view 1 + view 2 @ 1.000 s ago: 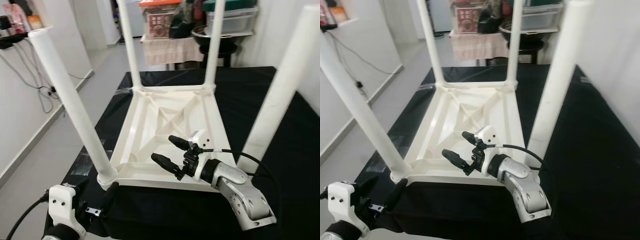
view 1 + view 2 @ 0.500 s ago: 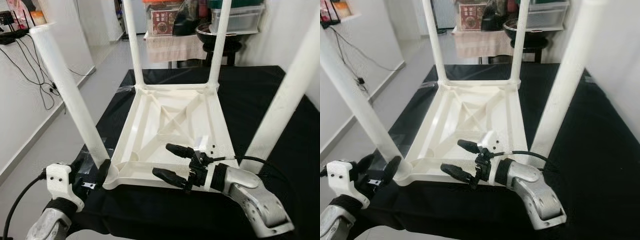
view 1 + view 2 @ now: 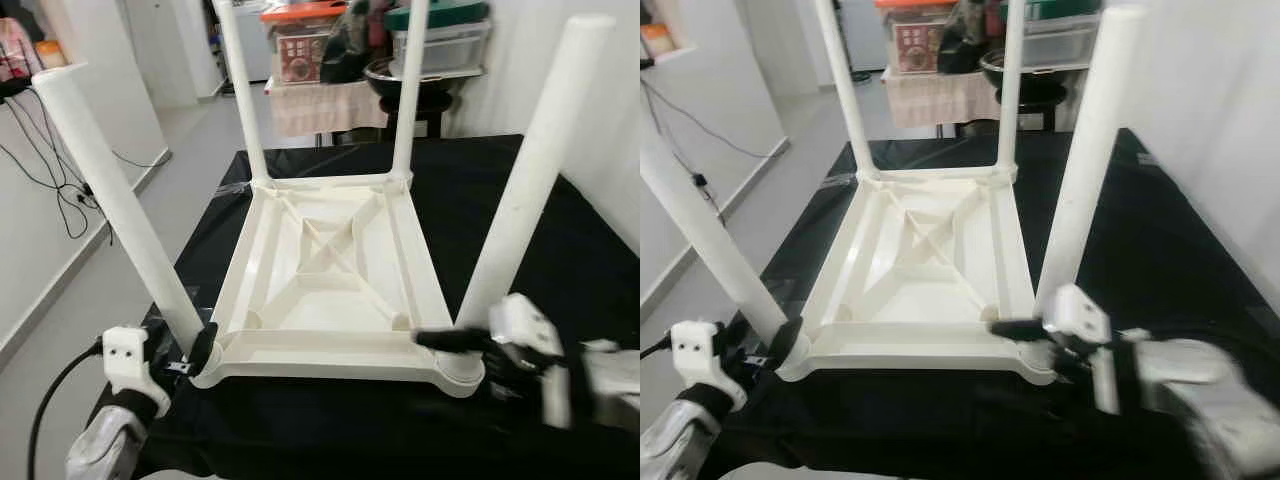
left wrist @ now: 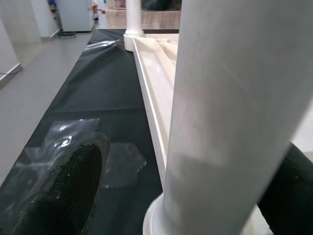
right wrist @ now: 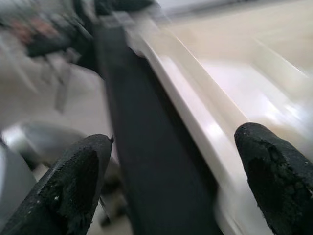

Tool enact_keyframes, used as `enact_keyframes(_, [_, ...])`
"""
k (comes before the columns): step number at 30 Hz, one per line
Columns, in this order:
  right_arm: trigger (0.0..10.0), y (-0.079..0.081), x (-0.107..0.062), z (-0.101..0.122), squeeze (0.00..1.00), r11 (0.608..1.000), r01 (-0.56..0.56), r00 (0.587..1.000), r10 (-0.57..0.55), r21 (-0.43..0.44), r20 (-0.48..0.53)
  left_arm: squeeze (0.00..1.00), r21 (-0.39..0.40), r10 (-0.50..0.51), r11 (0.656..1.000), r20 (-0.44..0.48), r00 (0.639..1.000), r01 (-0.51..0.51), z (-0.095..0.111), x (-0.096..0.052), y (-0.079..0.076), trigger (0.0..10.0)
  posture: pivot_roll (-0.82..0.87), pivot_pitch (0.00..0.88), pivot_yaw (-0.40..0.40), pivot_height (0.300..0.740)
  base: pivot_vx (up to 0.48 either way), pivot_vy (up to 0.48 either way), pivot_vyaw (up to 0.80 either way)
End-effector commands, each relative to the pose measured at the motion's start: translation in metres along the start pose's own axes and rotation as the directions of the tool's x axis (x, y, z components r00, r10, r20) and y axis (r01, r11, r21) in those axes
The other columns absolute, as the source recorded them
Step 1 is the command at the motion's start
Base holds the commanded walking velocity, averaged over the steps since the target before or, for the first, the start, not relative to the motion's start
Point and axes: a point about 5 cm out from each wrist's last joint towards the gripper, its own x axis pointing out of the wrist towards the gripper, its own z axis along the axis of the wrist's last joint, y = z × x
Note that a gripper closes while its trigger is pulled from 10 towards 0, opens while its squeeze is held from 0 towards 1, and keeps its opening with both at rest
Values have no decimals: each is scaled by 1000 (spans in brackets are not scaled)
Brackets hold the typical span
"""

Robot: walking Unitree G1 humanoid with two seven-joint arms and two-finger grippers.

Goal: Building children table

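Observation:
A white plastic children's table [image 3: 330, 260] lies upside down on a black cloth, its legs pointing up. My left gripper [image 3: 195, 352] is at the base of the near-left leg [image 3: 115, 200]. It is open, with one finger [image 4: 63, 186] clear of the leg and the other on the far side. My right gripper [image 3: 470, 360], blurred, is at the near-right corner by the base of the near-right leg [image 3: 525, 190]. It is open, with one finger [image 3: 1015, 327] lying along the tabletop's front rim. Two far legs [image 3: 243, 90] stand at the back corners.
The black-covered work table [image 3: 500, 200] drops to grey floor [image 3: 90, 290] on the left. Clear plastic film [image 4: 63, 147] lies on the cloth by the near-left leg. Stacked boxes [image 3: 310, 45] and a dark bowl [image 3: 400, 72] stand behind. Cables [image 3: 50, 180] hang on the left wall.
My right gripper has swung right, from over the tabletop's underside to the near-right corner. My left gripper has closed in on the base of the near-left leg. The camera has shifted.

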Motion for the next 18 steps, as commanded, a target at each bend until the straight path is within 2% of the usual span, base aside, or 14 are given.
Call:
enact_keyframes(1, [10000, -2, -8, 2, 0, 999, 30, 999, -30, -22, -19, 0, 14, 24, 1000, -3, 1000, -24, -1, -1, 8, 10000, -194, 21, 72, 740, 0, 0, 0])
enact_keyframes(4, [10000, -10, -32, -4, 0, 994, 97, 981, -105, -56, -160, 0, 14, 20, 1000, -4, 1000, -20, -4, 2, 9, 10000, -220, 7, 82, 740, 0, 0, 0])
enact_keyframes(6, [10000, -11, -38, -4, 0, 992, 107, 975, -118, -65, -188, 0, 14, 18, 1000, -4, 1000, -18, -5, 2, 9, 10000, -220, 7, 82, 740, 0, 0, 0])
enact_keyframes(7, [10000, -22, -55, 7, 0, 974, 213, 963, -223, -76, -155, 0, 13, 14, 1000, -7, 1000, -14, -8, 4, 9, 10000, -232, 0, 86, 740, 0, 0, 0])
enact_keyframes(8, [10000, -22, -55, 7, 0, 974, 213, 963, -223, -76, -155, 0, 13, 14, 1000, -7, 1000, -14, -8, 4, 9, 10000, -232, 0, 86, 740, 0, 0, 0])
enact_keyframes(10, [10000, -30, -66, 17, 0, 953, 291, 949, -298, -84, -102, 0, 13, 11, 1000, -6, 1000, -11, -9, 5, 10, 10000, -232, 0, 87, 740, 0, 0, 0])
enact_keyframes(11, [10000, -40, -73, 31, 0, 916, 384, 923, -386, -117, 5, 0, 10, 8, 1000, -4, 1000, -8, -10, 6, 10, 10000, -234, 0, 89, 740, 0, 0, 0])
enact_keyframes(14, [10000, -43, -75, 36, 0, 901, 416, 909, -413, -126, 46, 0, 10, 7, 1000, -4, 1000, -7, -10, 7, 10, 10000, -234, 0, 89, 740, 0, 0, 0])
enact_keyframes(15, [10000, -52, -76, 52, 0, 874, 481, 866, -459, -77, 200, 0, 6, 5, 1000, 4, 1000, -5, -10, 8, 9, 10000, -232, 0, 88, 740, 0, 0, 0])
enact_keyframes(16, [10000, -53, -75, 56, 0, 871, 488, 852, -460, -59, 250, 0, 4, 4, 1000, 7, 1000, -4, -9, 8, 9, 10000, -232, 0, 88, 740, 0, 0, 0])
enact_keyframes(17, [10000, -53, -75, 56, 0, 871, 488, 852, -460, -59, 250, 0, 4, 4, 1000, 7, 1000, -4, -9, 8, 9, 10000, -232, 0, 88, 740, 0, 0, 0])
enact_keyframes(18, [10000, -53, -74, 59, 0, 870, 490, 844, -459, -50, 278, 0, 3, 2, 1000, 10, 1000, -2, -9, 8, 8, 2314, -232, 0, 88, 740, 0, 0, 0])
